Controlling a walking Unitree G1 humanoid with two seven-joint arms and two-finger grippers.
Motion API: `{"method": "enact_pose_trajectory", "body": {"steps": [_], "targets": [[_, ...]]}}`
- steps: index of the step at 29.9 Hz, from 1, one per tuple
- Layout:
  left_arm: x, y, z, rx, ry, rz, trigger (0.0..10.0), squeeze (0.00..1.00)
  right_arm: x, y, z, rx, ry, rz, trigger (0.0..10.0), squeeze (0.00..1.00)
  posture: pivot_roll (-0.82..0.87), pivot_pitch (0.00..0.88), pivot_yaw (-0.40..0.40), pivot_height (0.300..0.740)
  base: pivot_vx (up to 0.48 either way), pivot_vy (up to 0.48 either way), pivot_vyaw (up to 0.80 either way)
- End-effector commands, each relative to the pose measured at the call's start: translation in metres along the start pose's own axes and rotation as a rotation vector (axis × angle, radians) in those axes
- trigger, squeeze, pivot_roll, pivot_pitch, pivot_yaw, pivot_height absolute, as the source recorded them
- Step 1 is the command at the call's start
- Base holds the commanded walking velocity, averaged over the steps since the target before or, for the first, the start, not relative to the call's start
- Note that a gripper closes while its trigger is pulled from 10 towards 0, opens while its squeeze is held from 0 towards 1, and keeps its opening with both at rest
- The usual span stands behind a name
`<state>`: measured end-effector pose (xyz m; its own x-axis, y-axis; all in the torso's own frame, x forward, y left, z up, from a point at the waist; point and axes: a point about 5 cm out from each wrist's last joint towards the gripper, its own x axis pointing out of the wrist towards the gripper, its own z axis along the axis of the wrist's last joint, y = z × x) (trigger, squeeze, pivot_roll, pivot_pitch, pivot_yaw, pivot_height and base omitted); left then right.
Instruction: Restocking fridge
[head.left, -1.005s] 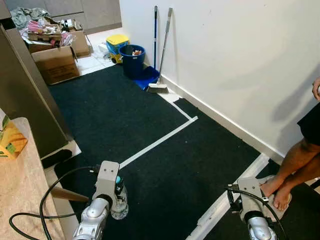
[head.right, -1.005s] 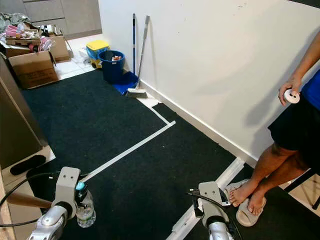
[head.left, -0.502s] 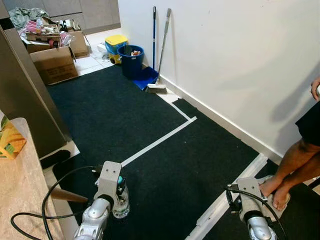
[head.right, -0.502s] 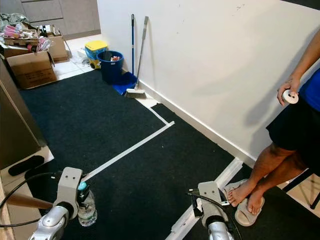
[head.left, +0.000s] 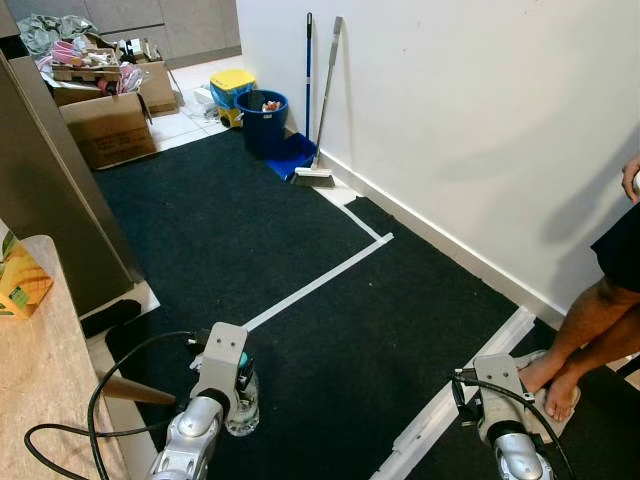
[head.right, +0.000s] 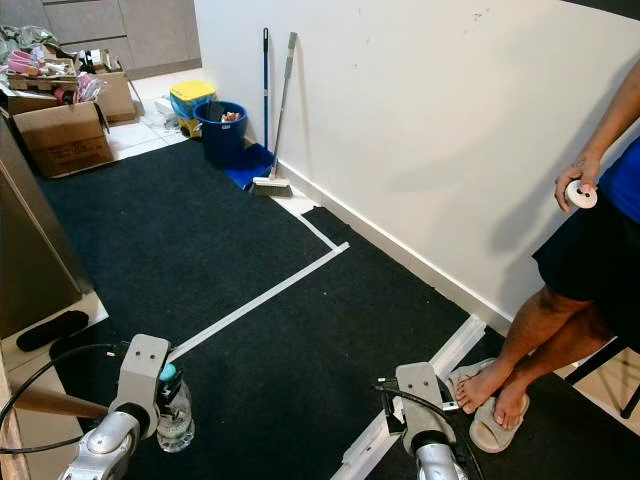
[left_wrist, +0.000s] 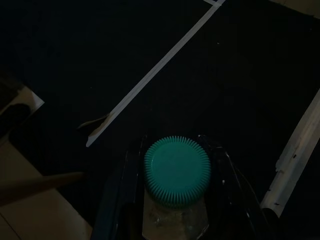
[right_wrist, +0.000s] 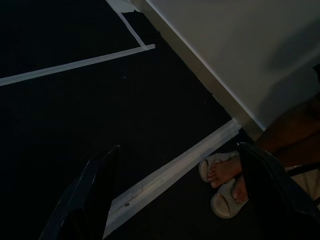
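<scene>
A clear plastic bottle (head.left: 242, 408) with a teal cap (left_wrist: 177, 171) hangs low over the black carpet. My left gripper (left_wrist: 170, 145) is shut on it, one black finger on each side of the neck. In the eye views the left arm (head.left: 212, 400) reaches forward at the lower left with the bottle just past its wrist. In the right wrist view, my right gripper (right_wrist: 180, 147) stands open above the carpet, its fingers (right_wrist: 95, 195) wide apart with nothing between them. A tall dark grey cabinet side (head.left: 40, 190), maybe the fridge, rises at the left.
A beige counter (head.left: 40, 390) with an orange carton (head.left: 20, 282) is at my near left. A person's legs and sandals (head.left: 565, 385) stand at the right by the white wall. White tape lines (head.left: 320, 283) cross the carpet. Cardboard boxes (head.left: 110, 125), a blue bin (head.left: 264, 120) and a broom (head.left: 322, 100) stand at the far end.
The camera has shifted slightly. My left gripper keeps its hold on the bottle and has edged a little to the right. The right arm has not moved.
</scene>
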<state>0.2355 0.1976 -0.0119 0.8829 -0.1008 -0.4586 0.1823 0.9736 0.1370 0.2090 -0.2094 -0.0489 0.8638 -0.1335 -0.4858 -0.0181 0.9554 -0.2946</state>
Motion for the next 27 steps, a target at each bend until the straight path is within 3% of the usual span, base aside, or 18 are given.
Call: {"method": "enact_pose_trajectory", "body": {"steps": [1,27], "targets": [[0.0022,-0.0065,0.0053,0.019,-0.026,-0.023,10.0,0.0,-0.0002,0.0001,0.0001,0.007,-0.003,-0.002,10.0,0.0,0.03,0.0,-0.079,0.74,0.0,0.0,0.0],[0.0031,-0.0017,0.005,0.028,-0.026,-0.021,10.0,0.0,0.0014,-0.0026,0.0016,0.001,-0.002,-0.006,10.0,0.0,0.03,0.0,-0.072,0.74,0.0,0.0,0.0]]}}
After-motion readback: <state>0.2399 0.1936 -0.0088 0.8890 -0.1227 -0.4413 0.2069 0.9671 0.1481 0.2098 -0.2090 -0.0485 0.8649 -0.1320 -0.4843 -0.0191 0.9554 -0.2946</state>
